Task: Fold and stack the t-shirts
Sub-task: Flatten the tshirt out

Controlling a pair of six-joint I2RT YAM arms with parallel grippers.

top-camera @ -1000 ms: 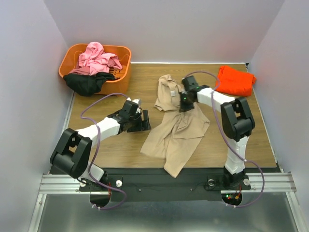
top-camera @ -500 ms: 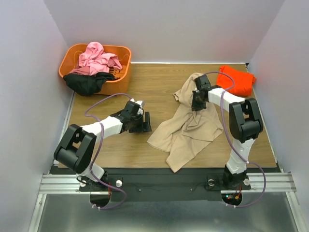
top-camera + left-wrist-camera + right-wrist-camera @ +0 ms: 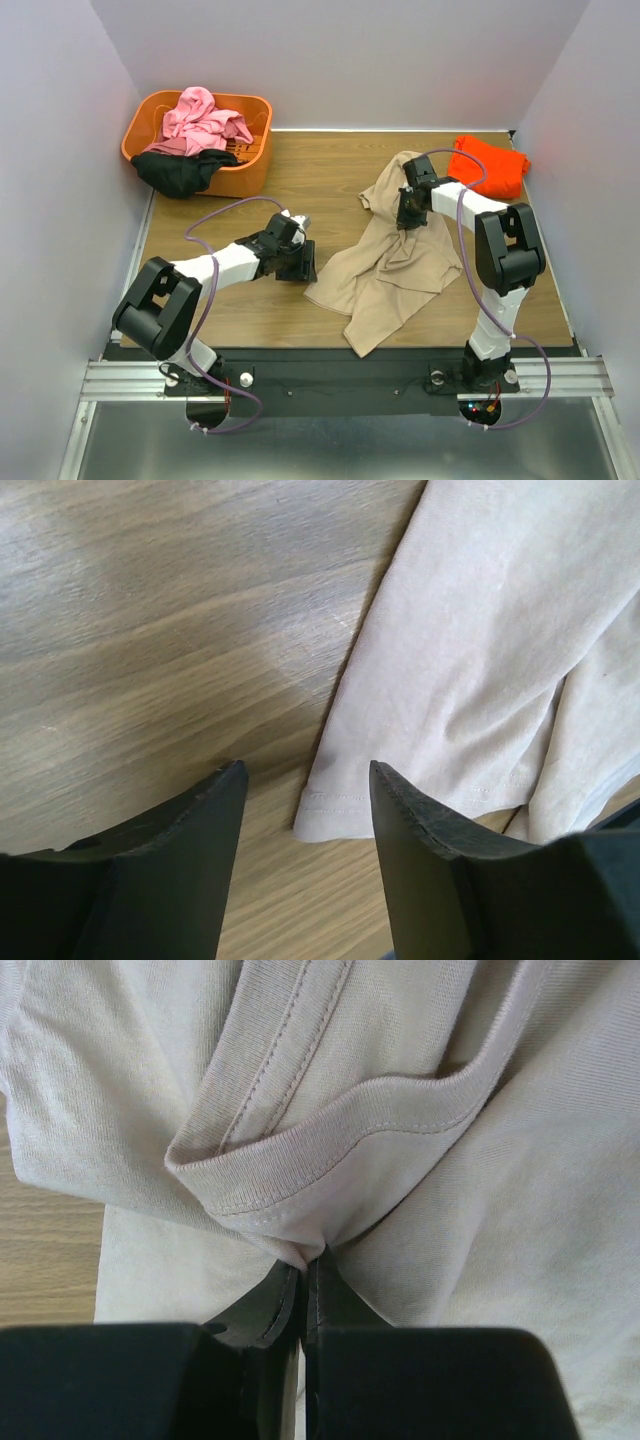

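My left gripper (image 3: 305,770), jaws apart, straddles the tan t-shirt's (image 3: 480,660) left hem corner; closing too high, I'd miss the cloth.

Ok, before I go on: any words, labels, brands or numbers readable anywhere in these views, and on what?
None can be read.
The tan shirt shows only plain cloth and stitched hems in both wrist views, no tag or print.
The orange-red shirt, pink shirt, black shirt and basket carry no visible lettering.
Any marks on the left arm or right arm are too small to tell.
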